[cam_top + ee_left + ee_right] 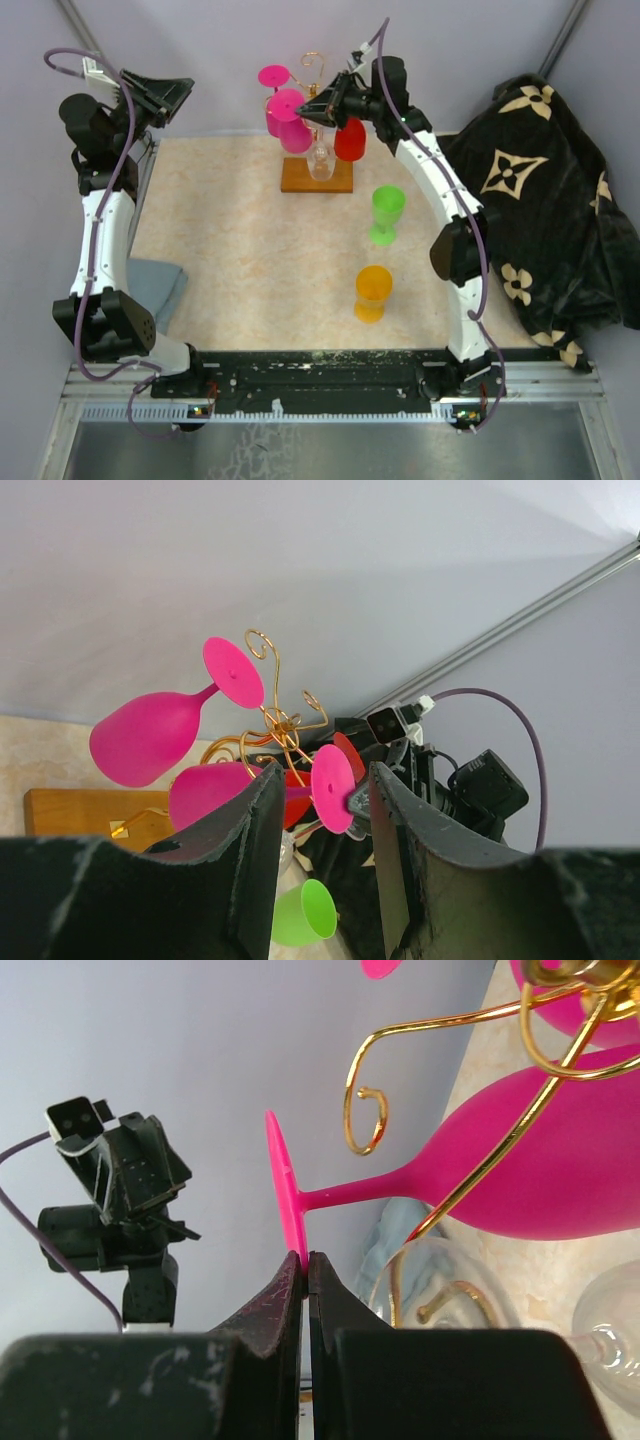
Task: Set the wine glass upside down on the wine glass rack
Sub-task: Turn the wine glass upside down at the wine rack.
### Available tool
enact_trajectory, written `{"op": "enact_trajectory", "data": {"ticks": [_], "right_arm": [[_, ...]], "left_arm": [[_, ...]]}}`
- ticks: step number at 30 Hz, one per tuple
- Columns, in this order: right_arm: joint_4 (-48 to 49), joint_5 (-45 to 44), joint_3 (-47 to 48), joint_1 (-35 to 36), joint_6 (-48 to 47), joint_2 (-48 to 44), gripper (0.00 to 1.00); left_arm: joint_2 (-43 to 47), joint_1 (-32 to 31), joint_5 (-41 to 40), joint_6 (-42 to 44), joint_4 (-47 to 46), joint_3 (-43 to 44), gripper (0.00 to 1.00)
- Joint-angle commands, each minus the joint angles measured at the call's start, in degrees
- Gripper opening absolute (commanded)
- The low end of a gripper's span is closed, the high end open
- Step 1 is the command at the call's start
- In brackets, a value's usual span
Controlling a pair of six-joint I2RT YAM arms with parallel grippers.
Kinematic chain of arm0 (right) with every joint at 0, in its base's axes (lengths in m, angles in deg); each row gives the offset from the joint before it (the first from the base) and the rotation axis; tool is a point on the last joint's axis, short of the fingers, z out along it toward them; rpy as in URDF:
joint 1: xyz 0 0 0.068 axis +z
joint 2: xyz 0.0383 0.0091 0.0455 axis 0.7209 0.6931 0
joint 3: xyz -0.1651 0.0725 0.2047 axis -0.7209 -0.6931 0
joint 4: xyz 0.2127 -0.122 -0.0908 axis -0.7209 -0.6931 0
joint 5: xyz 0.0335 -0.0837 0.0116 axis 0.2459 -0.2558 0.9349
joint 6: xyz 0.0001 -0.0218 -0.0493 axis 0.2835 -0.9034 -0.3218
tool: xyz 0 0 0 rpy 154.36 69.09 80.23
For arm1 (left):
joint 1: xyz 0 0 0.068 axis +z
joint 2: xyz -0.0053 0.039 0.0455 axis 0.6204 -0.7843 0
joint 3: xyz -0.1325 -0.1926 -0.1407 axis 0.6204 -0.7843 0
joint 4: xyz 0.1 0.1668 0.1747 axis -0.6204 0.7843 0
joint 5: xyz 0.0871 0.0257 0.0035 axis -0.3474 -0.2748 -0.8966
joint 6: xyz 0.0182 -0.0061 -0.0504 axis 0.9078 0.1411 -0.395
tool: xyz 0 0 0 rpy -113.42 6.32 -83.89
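1. Table [250, 250], covered with a beige mat: lies well below both pairs of fingers.
2. Black blanket with gold flowers [540, 190]: heaped off to the outer side of the right arm, well apart from its fingers.
3. Left gripper [325, 777]: raised in the air with its jaws partway open and nothing between them. It is well apart from the rack and faces it.
4. Right gripper [303, 1260]: fingers pressed flat together, pinching the rim of the pink wine glass's foot.
5. Blue-grey cloth [160, 285]: on the table beside the left arm, far back from the left fingers.
6. Wine glass rack [300, 180]: gold wire scrolls on a wooden base. The scrolls curl just beyond the right fingertips.
7. Pink wine glass [520, 1165]: its foot disc stands edge-on in the right fingers and its stem runs away from the fingertips. The bowl lies tilted among the rack's gold wires. Whether the wire carries it cannot be told.
8. Second pink glass [145, 738]: on the rack with its foot uppermost, past the held glass from the right fingers.
9. Red glass [350, 140]: at the rack, just beside the right gripper's wrist side.
10. Clear glass [320, 160]: over the rack's base, below the right fingertips.
11. Green glass [387, 212]: upright on the mat, near the right arm and apart from its fingers.
12. Orange glass [373, 290]: upright on the mat, farther back from the right fingers than the green glass.
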Motion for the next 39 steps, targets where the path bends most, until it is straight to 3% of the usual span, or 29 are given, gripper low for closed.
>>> {"op": "enact_trajectory", "data": {"ticks": [1, 39], "right_arm": [[3.3, -1.4, 3.6, -0.2, 0.1, 0.8, 0.00], [12.7, -5.5, 5.5, 0.1, 7.1, 5.6, 0.00]], "left_arm": [[-0.2, 0.5, 0.0, 0.1, -1.7, 0.2, 0.45], [0.3, 0.4, -0.3, 0.0, -1.6, -0.5, 0.45]]}}
